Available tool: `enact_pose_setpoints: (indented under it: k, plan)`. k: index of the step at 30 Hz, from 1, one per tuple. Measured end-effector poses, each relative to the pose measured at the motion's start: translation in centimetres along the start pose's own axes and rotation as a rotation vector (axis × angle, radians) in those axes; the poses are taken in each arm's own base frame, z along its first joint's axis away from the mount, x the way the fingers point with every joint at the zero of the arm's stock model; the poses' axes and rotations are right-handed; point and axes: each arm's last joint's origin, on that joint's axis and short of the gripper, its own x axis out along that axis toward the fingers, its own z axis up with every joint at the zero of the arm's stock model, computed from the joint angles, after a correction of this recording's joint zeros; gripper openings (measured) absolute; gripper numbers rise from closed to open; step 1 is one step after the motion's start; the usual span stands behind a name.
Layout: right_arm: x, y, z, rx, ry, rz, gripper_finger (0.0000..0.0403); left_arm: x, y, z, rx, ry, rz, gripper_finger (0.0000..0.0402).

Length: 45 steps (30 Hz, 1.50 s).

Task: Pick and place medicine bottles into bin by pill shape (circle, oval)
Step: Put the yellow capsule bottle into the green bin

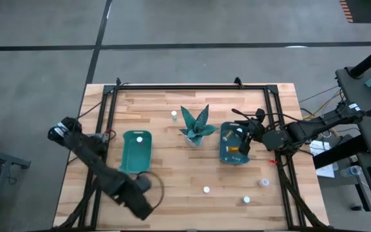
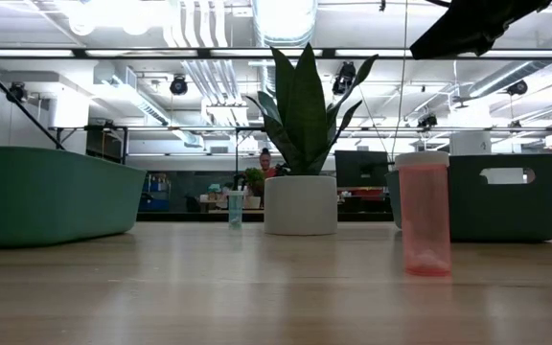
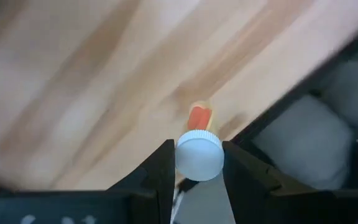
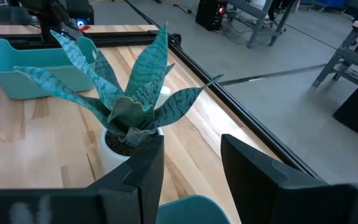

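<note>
My left gripper (image 1: 145,183) is near the table's front left, just in front of the left teal bin (image 1: 136,154), and is shut on an orange medicine bottle with a white cap (image 3: 199,155). My right gripper (image 1: 243,139) hovers open and empty over the right teal bin (image 1: 224,152), which holds several bottles. One bottle (image 1: 139,138) lies in the left bin. Loose bottles stand on the table at the far middle, the near middle and the near right (image 1: 206,189), (image 1: 246,200), (image 1: 263,183). One orange bottle (image 2: 425,211) stands upright in the low view. My left gripper pinches the bottle's white cap (image 3: 185,163) between its two fingers, one on each side. The cap end faces back toward the wrist and the orange body (image 3: 199,116) points away past the fingertips toward the table. I cannot tell whether the bottle touches the table.
A teal spiky plant in a white pot (image 1: 196,127) stands between the two bins and right in front of my right gripper (image 4: 132,99). A black frame rail (image 1: 192,86) runs around the table. A white-capped bottle stands at the near middle.
</note>
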Motion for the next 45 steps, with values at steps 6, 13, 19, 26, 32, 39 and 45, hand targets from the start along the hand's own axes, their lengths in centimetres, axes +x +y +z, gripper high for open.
enact_pose_setpoints:
  k: [6, 13, 19, 26, 32, 39, 45]
  plan:
    - [0.0, 0.0, 0.0, 0.001, 0.000, -0.001, 0.0151, -3.1, -1.2, 5.0, 0.197, -0.173, -0.067, 0.0096]
    - [0.0, 0.0, 0.0, 0.003, 0.000, 0.000, 0.0151, -4.8, 0.1, 9.2, 0.345, -0.243, 0.025, 0.0096]
    - [0.1, 0.0, -0.2, 0.009, 0.004, -0.001, 0.0150, -6.4, 1.7, 11.5, 0.440, -0.272, 0.054, 0.0096]
    - [0.1, 0.0, -0.3, 0.005, 0.007, -0.001, 0.0150, -9.0, 5.6, 11.0, 0.374, -0.253, 0.277, 0.0096]
    - [0.1, 0.1, -0.4, 0.002, 0.010, -0.002, 0.0150, -9.3, 8.3, 9.7, 0.267, -0.257, 0.318, 0.0096]
    - [0.2, 0.1, -0.6, 0.003, 0.013, -0.002, 0.0150, -7.8, 11.0, 9.0, 0.186, -0.237, 0.358, 0.0096]
    - [0.2, 0.1, -0.6, 0.004, 0.013, -0.002, 0.0150, -5.2, 12.4, 9.2, 0.150, -0.162, 0.373, 0.0096]
